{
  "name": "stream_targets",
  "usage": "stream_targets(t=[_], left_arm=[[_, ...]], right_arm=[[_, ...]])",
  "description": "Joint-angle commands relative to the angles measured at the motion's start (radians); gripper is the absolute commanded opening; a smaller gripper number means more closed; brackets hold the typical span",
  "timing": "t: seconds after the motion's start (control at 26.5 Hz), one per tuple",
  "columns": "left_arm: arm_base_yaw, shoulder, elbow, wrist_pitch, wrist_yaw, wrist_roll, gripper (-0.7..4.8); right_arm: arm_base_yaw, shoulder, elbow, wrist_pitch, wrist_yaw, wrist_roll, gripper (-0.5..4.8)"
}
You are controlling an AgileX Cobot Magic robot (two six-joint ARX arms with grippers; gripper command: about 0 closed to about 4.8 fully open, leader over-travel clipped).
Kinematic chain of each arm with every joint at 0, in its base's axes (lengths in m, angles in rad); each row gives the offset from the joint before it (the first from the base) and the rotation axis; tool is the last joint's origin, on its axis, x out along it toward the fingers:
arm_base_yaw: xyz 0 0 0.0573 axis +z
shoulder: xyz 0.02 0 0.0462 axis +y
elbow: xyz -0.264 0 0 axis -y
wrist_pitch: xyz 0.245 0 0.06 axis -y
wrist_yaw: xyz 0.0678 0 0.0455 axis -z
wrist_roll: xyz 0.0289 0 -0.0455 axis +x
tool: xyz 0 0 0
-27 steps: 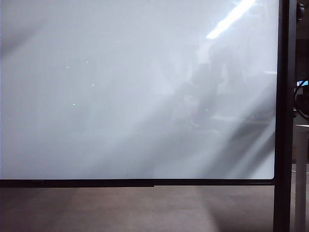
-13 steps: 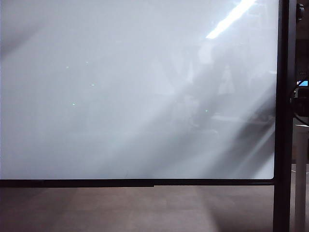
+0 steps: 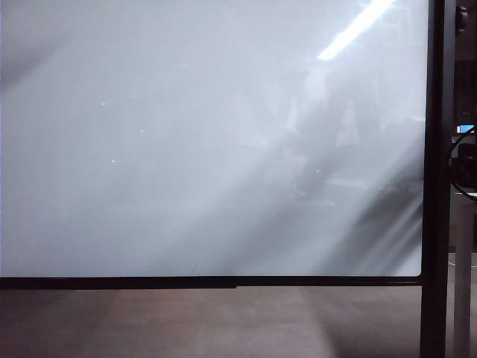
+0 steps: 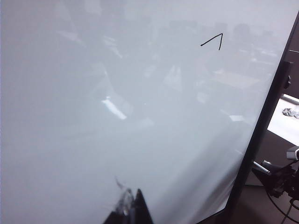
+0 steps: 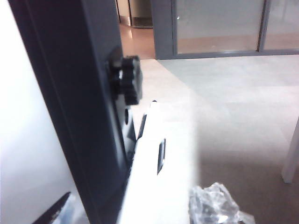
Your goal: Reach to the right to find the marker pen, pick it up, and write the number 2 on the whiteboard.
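Exterior view: the whiteboard (image 3: pixel 186 149) fills nearly the whole picture, glossy and bare of writing where this camera sees it, with dim reflections and a bright ceiling-light streak near its upper right. Its black post (image 3: pixel 438 186) stands at the right edge, above the grey floor (image 3: pixel 223 321). Neither pincer shows here, nor the marker pen.

Left wrist view: the left pincer (image 4: pixel 132 210) shows only as dark finger tips at the picture's edge, close to the board's surface (image 4: pixel 93 116); whether it is parted or closed cannot be told, and nothing is seen in it. Far across the board sits a thin black angular stroke (image 4: pixel 212 41), two short lines meeting at a point.

Right wrist view: the right pincer is spread as wide as it goes; only one dark finger tip (image 5: pixel 53 210) shows, and nothing is seen held. Just ahead stands the post (image 5: pixel 74 107) with a black knob (image 5: pixel 127 79), beside a white table (image 5: pixel 159 177) bearing crumpled clear plastic (image 5: pixel 215 205). No marker pen can be made out.
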Motion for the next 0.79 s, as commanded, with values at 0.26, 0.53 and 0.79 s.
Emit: stream_targets(t=[0.26, 0.53, 0.79], left_arm=[[-0.001, -0.001, 0.004, 0.002, 0.005, -0.003, -0.05], [-0.001, -0.001, 0.004, 0.002, 0.006, -0.003, -0.05], [-0.001, -0.001, 0.004, 0.002, 0.006, -0.003, -0.05]], right_arm=[[0.001, -0.004, 0.005, 0.034, -0.002, 0.000, 2.49], [0.001, -0.004, 0.006, 0.034, 0.002, 0.000, 2.07], [0.001, -0.004, 0.006, 0.034, 0.017, 0.000, 1.76]])
